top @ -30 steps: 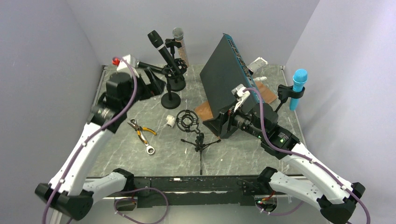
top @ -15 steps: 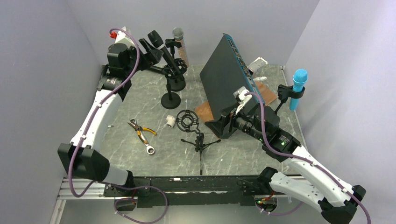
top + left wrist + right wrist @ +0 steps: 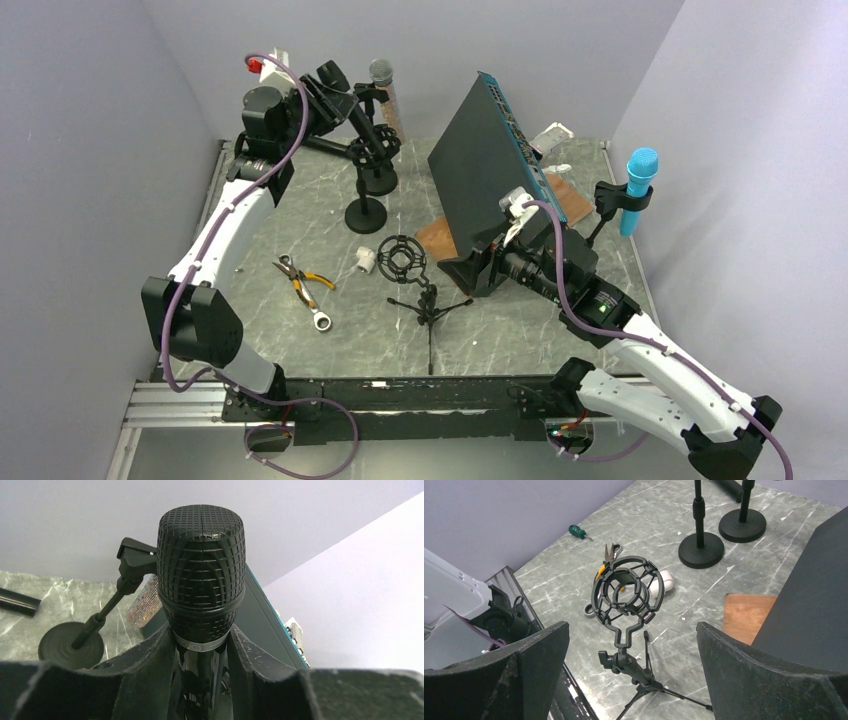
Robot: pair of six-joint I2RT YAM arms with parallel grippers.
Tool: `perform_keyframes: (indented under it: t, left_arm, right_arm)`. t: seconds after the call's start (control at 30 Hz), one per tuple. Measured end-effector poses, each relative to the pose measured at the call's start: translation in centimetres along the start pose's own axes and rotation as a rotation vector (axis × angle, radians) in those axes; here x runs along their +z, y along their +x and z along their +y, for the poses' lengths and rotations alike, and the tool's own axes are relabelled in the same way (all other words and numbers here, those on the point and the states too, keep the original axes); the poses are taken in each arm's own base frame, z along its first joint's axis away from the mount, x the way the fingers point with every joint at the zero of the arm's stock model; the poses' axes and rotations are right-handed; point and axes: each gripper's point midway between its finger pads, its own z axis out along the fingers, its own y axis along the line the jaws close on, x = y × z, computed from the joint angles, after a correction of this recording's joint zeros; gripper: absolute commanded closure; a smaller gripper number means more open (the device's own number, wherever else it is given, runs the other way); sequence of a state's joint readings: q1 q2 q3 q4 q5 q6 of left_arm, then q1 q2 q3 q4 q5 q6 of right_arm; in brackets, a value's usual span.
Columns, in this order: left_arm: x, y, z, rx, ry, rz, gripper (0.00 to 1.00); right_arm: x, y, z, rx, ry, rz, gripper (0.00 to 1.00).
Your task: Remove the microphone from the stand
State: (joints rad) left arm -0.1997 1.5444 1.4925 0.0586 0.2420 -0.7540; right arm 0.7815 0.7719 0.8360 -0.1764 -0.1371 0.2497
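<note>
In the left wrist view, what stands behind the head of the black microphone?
Behind the black microphone a second stand's clip holds a glittery microphone; its round base shows. The rest of that microphone is covered.

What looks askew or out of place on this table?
The black rack unit stands tilted on one edge instead of lying flat, and the shock mount on its tripod holds no microphone.

No text, brand or number can be read in any view. Faint marks are seen on the black microphone's (image 3: 201, 580) silver band and along the dark panel's (image 3: 480, 160) teal edge, but none can be made out.
</note>
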Motion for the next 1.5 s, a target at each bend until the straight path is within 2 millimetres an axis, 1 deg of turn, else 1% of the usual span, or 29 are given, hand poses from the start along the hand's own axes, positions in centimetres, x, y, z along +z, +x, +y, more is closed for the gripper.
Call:
perform_keyframes:
  t: [0.1,0.13,0.33,0.4,0.47,0.53,0.63,0.7,0.8,0.87,0.97,1.03,1.1,1.13,1.2,1.27,1.3,1.33,1.37,1.43,1.5]
  left_arm:
    - [0.0,-0.3,-0.3,0.005,0.014,-0.013,0.7]
    - [0.1,-0.4,-0.5,0.008,0.02,-0.017,0.71]
    - [0.1,-0.8,-0.7,0.027,0.032,-0.029,0.76]
    - [0.0,-1.3,-1.1,0.049,0.038,-0.037,0.76]
    - [-0.1,-2.4,-2.0,0.078,0.053,-0.057,0.76]
    - [-0.3,-3.9,-3.3,0.115,0.076,-0.09,0.76]
    - [-1.2,-6.9,-6.0,0.189,0.126,-0.162,0.77]
    - [-2.3,-8.9,-7.8,0.247,0.154,-0.211,0.77]
    - [-5.0,-11.1,-9.7,0.347,0.16,-0.282,0.79]
    - [-7.5,-11.9,-10.0,0.421,0.128,-0.328,0.8]
    - [-12.2,-12.4,-9.4,0.512,0.043,-0.388,0.82]
    - [-15.2,-12.2,-8.0,0.548,-0.038,-0.42,0.84]
    - [-17.0,-11.3,-5.9,0.552,-0.117,-0.418,0.84]
    - [-17.8,-10.7,-4.4,0.545,-0.166,-0.41,0.83]
    - [-18.7,-9.5,-1.3,0.519,-0.255,-0.382,0.83]
    - [-19.1,-7.3,3.4,0.462,-0.372,-0.317,0.81]
    - [-19.3,-6.4,5.3,0.431,-0.421,-0.29,0.81]
    - [-19.5,-5.2,7.8,0.383,-0.479,-0.253,0.81]
    - [-19.8,-4.4,9.9,0.338,-0.529,-0.225,0.81]
    - [-20.7,-2.7,14.6,0.197,-0.629,-0.179,0.87]
    - [-21.7,-1.7,18.3,0.039,-0.7,-0.173,0.95]
  right_arm:
    - [0.0,0.0,0.0,0.0,-0.001,-0.003,0.0]
    - [0.0,-0.1,0.0,0.0,-0.001,-0.004,0.0]
    - [0.0,-0.1,0.0,0.0,-0.001,-0.004,0.0]
    - [0.0,-0.1,0.0,0.001,-0.001,-0.004,0.0]
    - [0.0,-0.1,0.0,0.001,-0.001,-0.004,0.0]
    - [0.0,-0.1,0.0,0.001,0.001,-0.005,0.0]
    - [0.0,-0.1,-0.1,0.001,0.006,-0.005,0.0]
    - [0.0,-0.1,-0.1,0.001,0.007,-0.005,0.0]
    - [0.0,-0.1,-0.2,0.002,0.014,-0.006,0.0]
    - [0.0,-0.1,-0.4,0.004,0.023,-0.007,0.0]
    - [-0.1,-0.3,-0.4,0.004,0.026,-0.015,0.0]
    - [-0.3,-0.5,-0.3,0.005,0.025,-0.022,0.0]
    - [-0.4,-0.7,-0.3,0.006,0.022,-0.029,0.0]
    - [-0.4,-0.7,-0.2,0.007,0.022,-0.03,0.0]
    - [-0.5,-0.7,-0.2,0.012,0.021,-0.03,0.0]
    - [-0.5,-0.7,-0.2,0.016,0.02,-0.03,0.0]
    - [-0.5,-0.7,-0.1,0.019,0.019,-0.03,0.0]
    - [-0.6,-0.7,-0.1,0.021,0.017,-0.033,0.0]
    - [-0.6,-0.6,-0.1,0.025,0.016,-0.034,0.0]
    - [-0.8,-0.4,0.0,0.033,0.014,-0.034,0.0]
    - [-1.0,-0.2,0.0,0.039,0.014,-0.036,0.0]
